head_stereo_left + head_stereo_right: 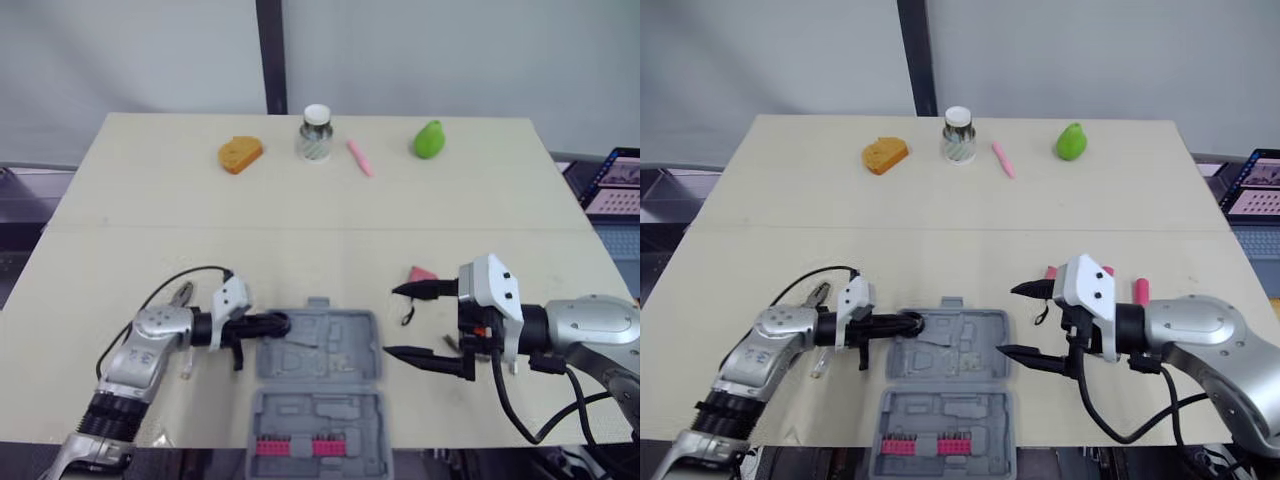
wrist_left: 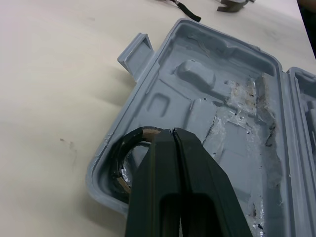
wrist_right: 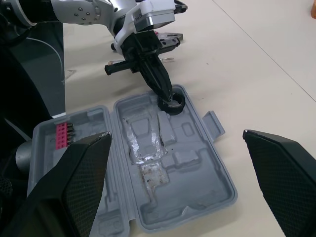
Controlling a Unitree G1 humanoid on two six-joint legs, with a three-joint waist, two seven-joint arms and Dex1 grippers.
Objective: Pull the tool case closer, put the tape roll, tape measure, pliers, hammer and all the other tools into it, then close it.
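Note:
The grey tool case [image 1: 330,345] lies open at the table's front centre, with a row of pink bits [image 1: 295,447] in its near half. A black tape roll [image 2: 124,149] sits in the far half's left corner. My left gripper [image 1: 275,323] is shut on nothing over it, reaching in from the left. Just right of the case, my right gripper [image 1: 394,321] hovers open with nothing between its fingers. Pliers [image 1: 182,294] lie on the table behind my left arm. A pink-red tool [image 1: 422,273] lies beside the right gripper.
Along the table's far edge stand an orange block [image 1: 240,154], a glass jar [image 1: 316,133], a pink pen [image 1: 359,157] and a green pear [image 1: 429,139]. A laptop [image 1: 615,180] sits off the table at the right. A small black item [image 1: 408,315] lies between case and right gripper.

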